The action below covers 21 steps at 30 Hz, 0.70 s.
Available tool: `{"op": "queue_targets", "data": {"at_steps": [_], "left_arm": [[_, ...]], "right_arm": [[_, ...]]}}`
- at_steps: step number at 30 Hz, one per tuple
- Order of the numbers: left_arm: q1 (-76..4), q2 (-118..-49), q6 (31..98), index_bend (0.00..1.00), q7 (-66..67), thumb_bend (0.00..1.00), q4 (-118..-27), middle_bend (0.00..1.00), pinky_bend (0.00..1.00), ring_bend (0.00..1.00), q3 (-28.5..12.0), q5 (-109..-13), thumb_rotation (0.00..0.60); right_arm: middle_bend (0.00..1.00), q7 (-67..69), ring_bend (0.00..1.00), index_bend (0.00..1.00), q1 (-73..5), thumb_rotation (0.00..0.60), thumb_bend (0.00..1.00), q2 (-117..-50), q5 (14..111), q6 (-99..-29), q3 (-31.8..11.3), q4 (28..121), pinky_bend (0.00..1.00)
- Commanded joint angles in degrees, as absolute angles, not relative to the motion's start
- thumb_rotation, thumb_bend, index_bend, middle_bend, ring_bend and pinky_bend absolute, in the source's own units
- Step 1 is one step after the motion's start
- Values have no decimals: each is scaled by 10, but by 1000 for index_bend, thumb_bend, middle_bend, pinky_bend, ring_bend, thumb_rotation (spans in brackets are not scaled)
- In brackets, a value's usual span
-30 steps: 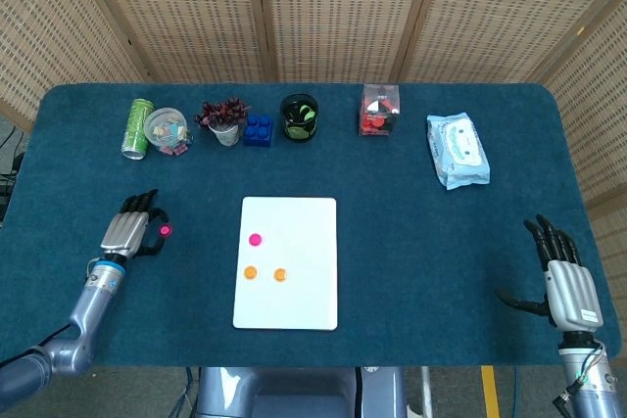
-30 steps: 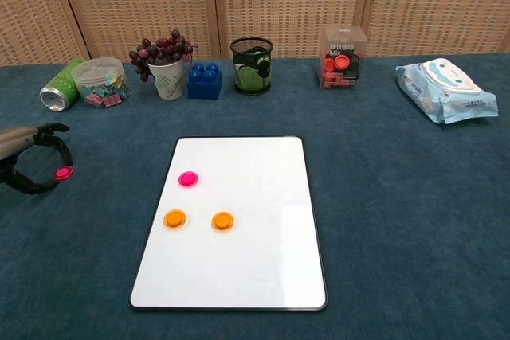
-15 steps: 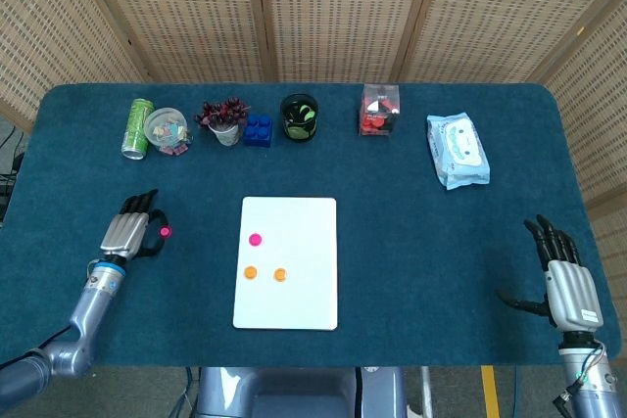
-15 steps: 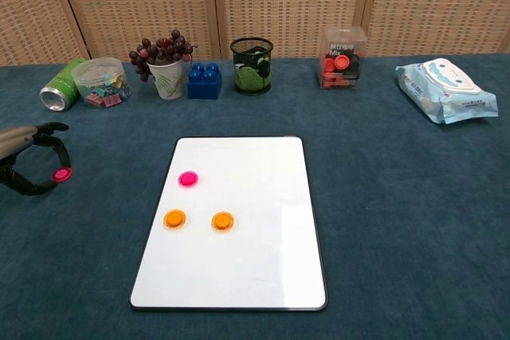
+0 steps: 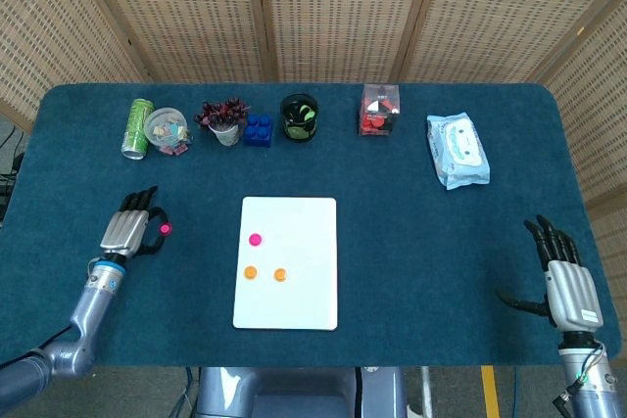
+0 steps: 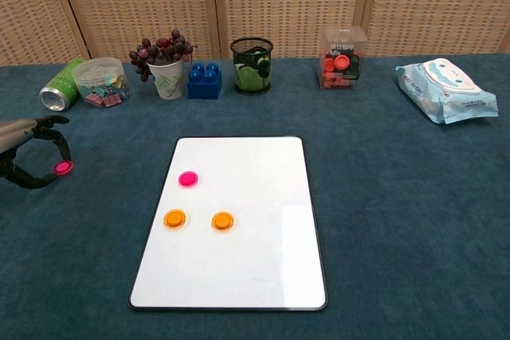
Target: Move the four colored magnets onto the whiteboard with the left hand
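Chest view: we are pinching the last pink magnet point(image 6: 62, 168) in our left hand point(image 6: 28, 161), needing a level carry to the whiteboard point(image 6: 255, 268).

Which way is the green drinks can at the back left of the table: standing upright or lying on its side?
Lying on its side. In the chest view the green can shows its round silver end facing the camera, beside the clear tub.

Your clutter along the table's far edge

From the left you have a green can point(image 5: 137, 127), clip tub point(image 5: 167, 130), grape cup point(image 5: 224, 121), blue brick point(image 5: 258, 130), mesh cup point(image 5: 299, 116), clear box point(image 5: 379, 110); wipes pack point(image 5: 457, 151) nearer the right edge.
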State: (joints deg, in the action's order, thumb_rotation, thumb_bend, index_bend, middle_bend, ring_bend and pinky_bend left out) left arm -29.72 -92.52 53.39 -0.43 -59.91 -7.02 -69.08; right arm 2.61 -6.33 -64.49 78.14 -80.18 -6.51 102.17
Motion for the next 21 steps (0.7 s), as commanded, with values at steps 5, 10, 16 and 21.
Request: {"op": "queue_targets", "data": {"at_steps": [5, 10, 16, 21], "left_arm": [[-312, -894, 554, 779, 27, 420, -667, 0, 0, 0, -90, -701, 600], [-342, -879, 551, 779, 80, 419, -743, 0, 0, 0, -106, -704, 600], [-393, -904, 522, 779, 170, 416, -814, 0, 0, 0, -119, -679, 600], [-434, -963, 502, 779, 240, 416, -813, 0, 0, 0, -126, -629, 600]], "right_arm": [[0, 25, 0, 0, -64, 600, 131, -645, 782, -802, -65, 1022, 0], [0, 25, 0, 0, -64, 600, 129, -645, 781, -801, -65, 1023, 0], [0, 27, 0, 0, -64, 600, 131, -644, 779, -799, -65, 1022, 0], [0, 33, 0, 0, -64, 600, 129, -643, 779, -797, -65, 1021, 0]]}}
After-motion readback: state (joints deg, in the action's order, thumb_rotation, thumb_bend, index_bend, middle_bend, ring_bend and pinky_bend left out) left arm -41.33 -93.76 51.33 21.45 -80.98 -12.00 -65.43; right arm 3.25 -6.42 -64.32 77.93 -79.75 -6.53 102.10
